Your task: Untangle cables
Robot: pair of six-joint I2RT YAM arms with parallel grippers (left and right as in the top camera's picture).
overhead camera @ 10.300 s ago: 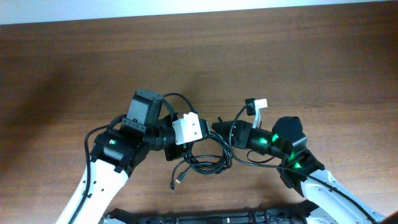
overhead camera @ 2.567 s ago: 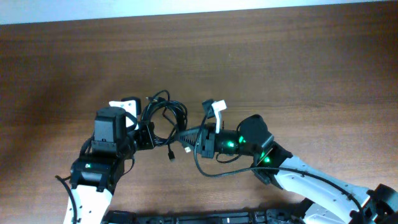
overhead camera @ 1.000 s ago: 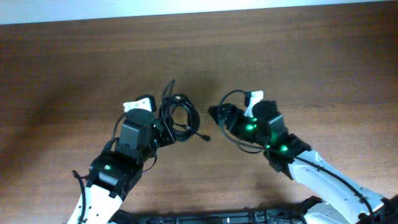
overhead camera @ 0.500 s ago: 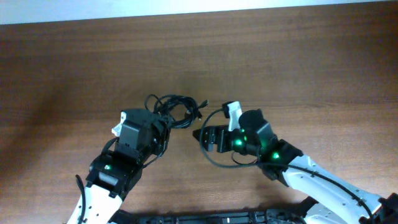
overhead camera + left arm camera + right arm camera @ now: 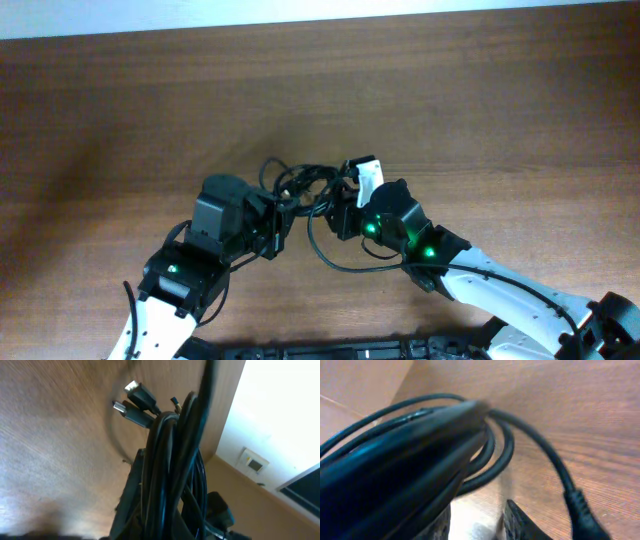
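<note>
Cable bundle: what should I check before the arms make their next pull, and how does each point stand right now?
1. Left gripper is shut on the cables: ok. In the left wrist view the bundle rises from between its fingers.
2. Right gripper has a strand pinched: cannot tell. Strands cross its finger in the right wrist view, but the view is too blurred.
3. Cables are separated: not ok. They form one tangled bundle between the two grippers.
4. Plug ends can be seen: ok. Two stick out of the bundle.
5. Bundle is lifted off the table: cannot tell.
</note>
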